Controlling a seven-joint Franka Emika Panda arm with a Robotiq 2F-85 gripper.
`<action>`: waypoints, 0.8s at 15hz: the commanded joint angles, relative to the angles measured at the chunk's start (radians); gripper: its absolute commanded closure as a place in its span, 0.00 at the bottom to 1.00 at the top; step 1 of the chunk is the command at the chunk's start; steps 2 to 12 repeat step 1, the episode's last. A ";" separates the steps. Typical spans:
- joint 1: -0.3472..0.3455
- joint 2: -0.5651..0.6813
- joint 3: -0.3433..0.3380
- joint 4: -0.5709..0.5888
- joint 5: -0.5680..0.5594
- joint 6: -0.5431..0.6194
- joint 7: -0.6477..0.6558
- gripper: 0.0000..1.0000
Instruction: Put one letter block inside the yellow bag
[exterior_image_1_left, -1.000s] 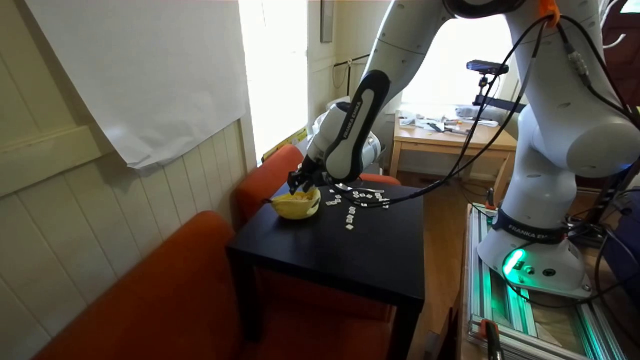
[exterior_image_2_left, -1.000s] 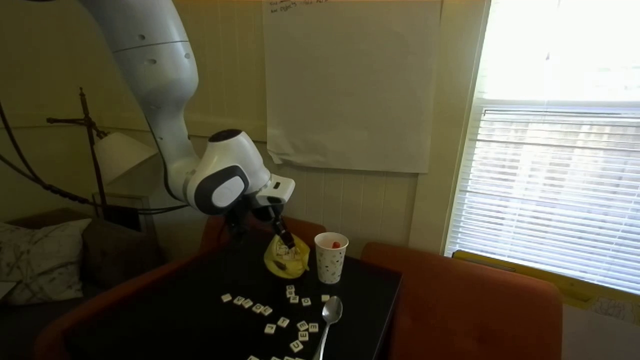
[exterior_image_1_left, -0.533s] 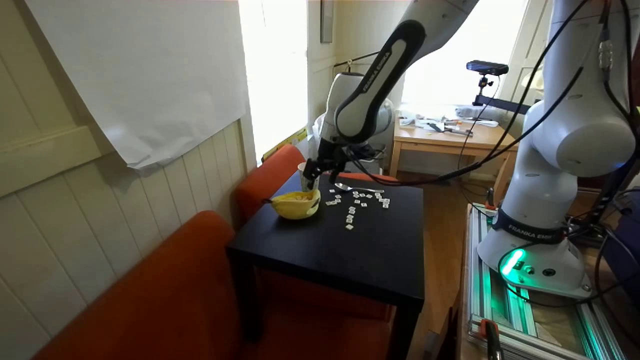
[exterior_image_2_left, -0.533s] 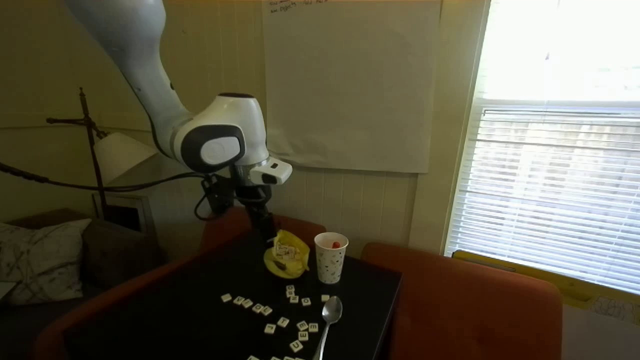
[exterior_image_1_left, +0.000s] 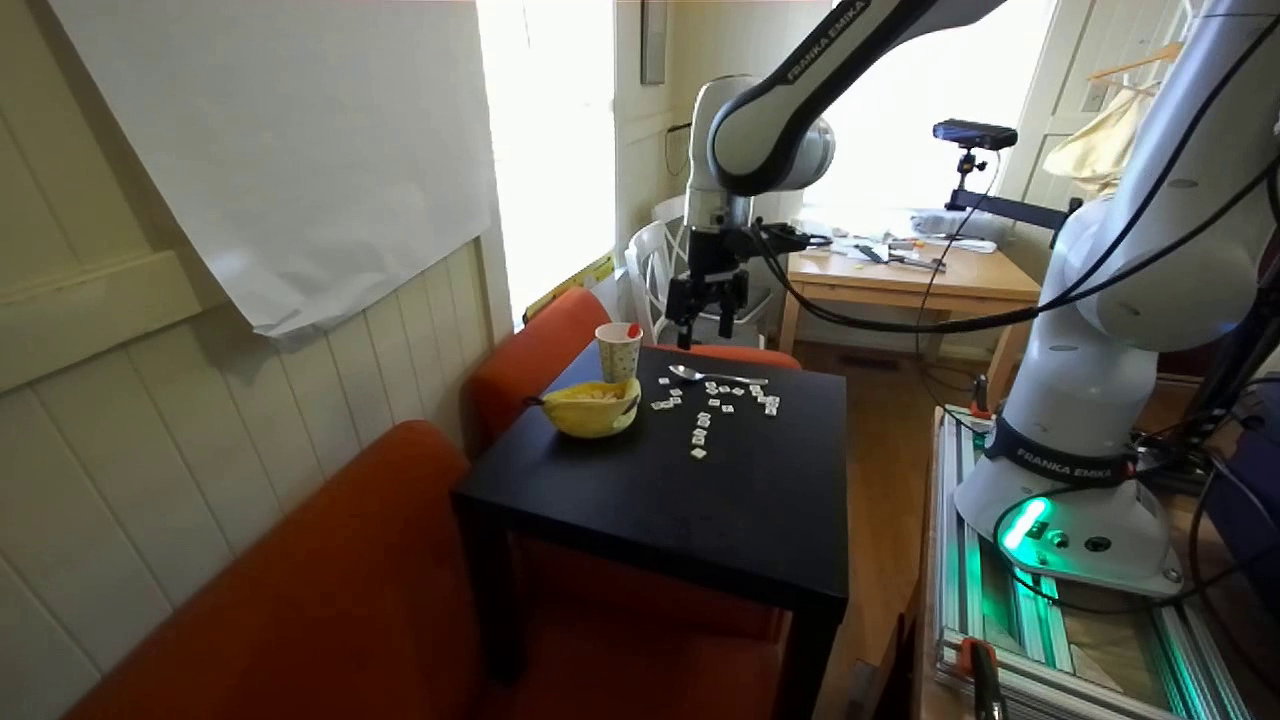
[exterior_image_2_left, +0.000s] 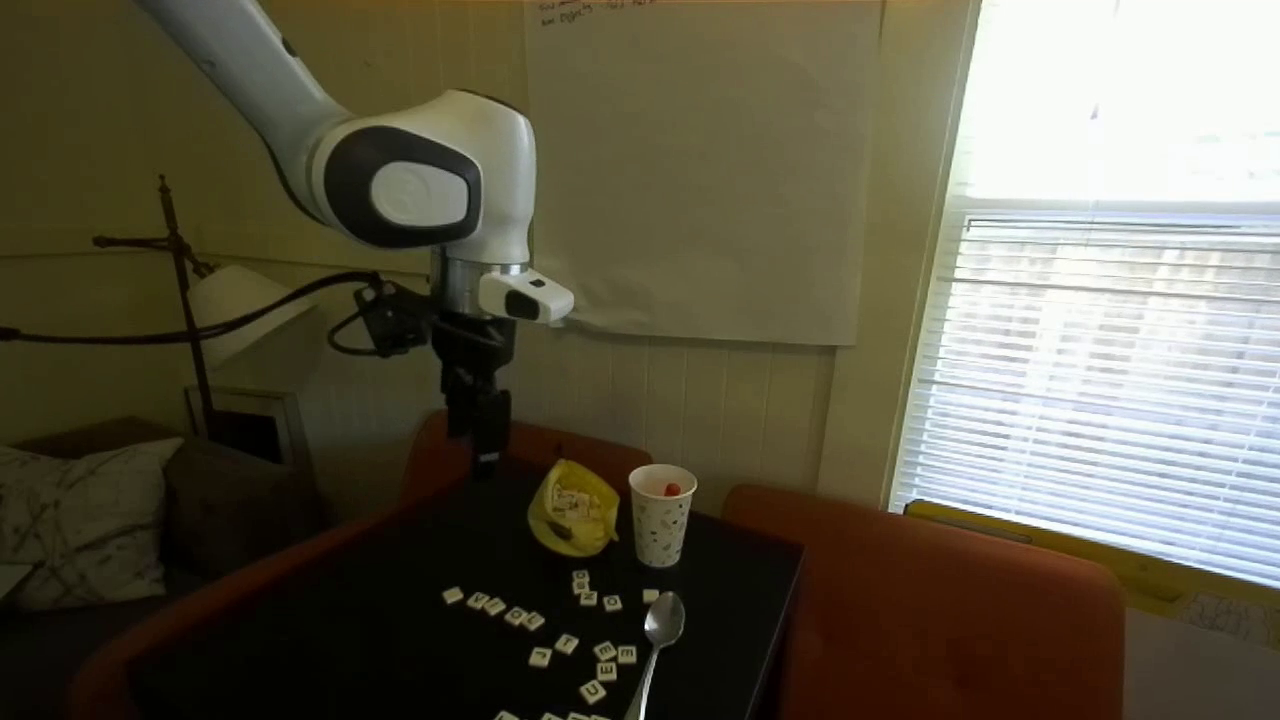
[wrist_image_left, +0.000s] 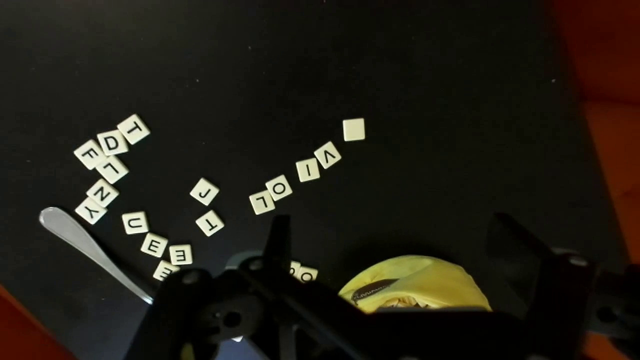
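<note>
As the black two-fingered end effector (exterior_image_1_left: 707, 325) swings up and away, the bright yellow, soft, bowl-shaped bag (exterior_image_1_left: 590, 420) comes into full view, sitting at the left of the square black bench (exterior_image_1_left: 650, 500) in an exterior view. A second ago the end effector was down at the bag's mouth; now it points straight down, spread wide, nothing seen in its grip, so it's a release! Inside the bag, pale pieces (exterior_image_2_left: 575, 503) show, much like the small square white letter blocks (wrist_image_left: 204, 191) lying loose on the bench, and that scatter hasn't budged. I'd call the drop made, though which piece went in, I can't tell; only backing off seems left.
</note>
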 joint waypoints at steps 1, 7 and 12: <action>-0.011 -0.007 0.009 -0.001 0.002 -0.007 -0.002 0.00; -0.011 -0.007 0.009 -0.001 0.002 -0.007 -0.002 0.00; -0.011 -0.007 0.009 -0.001 0.002 -0.007 -0.002 0.00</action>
